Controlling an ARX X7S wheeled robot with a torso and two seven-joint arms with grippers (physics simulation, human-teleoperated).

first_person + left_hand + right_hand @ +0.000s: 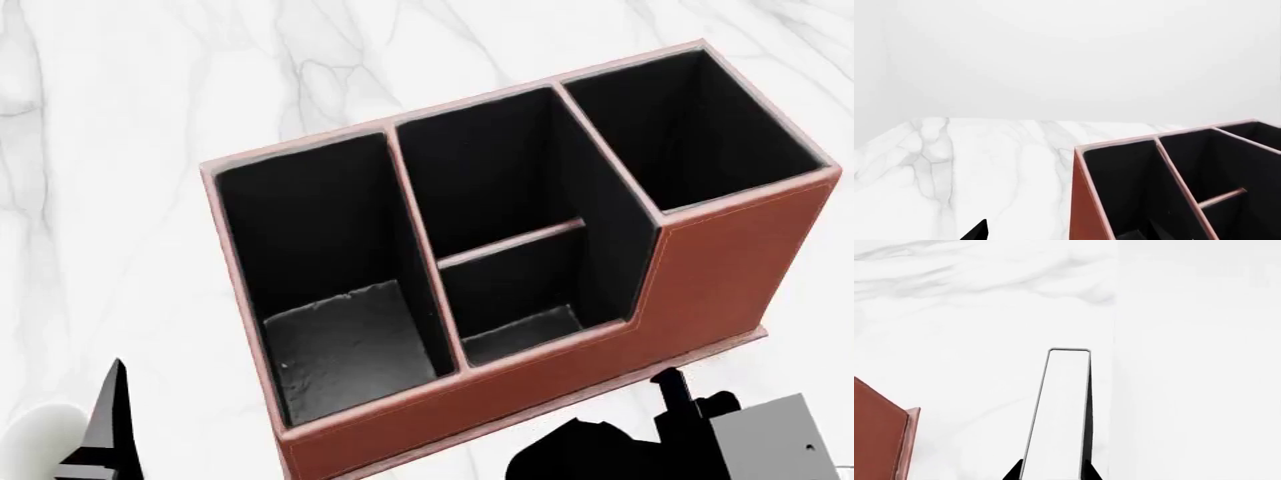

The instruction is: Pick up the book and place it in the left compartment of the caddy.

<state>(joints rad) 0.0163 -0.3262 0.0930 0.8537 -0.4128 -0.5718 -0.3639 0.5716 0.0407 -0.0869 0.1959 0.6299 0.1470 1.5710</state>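
Book (1059,410) clamped on edge in the right gripper (1054,471), ready for slotting. Caddy (694,270) stands beside it; left compartment (327,270) empty. Left gripper (107,420) state unclear.

Matt reddish leather-look caddy (747,270) with dull black lining stands on glossy white marble tabletop (120,90).

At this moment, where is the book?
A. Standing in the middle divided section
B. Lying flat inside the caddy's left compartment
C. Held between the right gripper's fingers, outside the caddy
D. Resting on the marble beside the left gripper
C: the right wrist view shows the book white page edges clamped at the right gripper, while the caddy left compartment holds no book in the head view.
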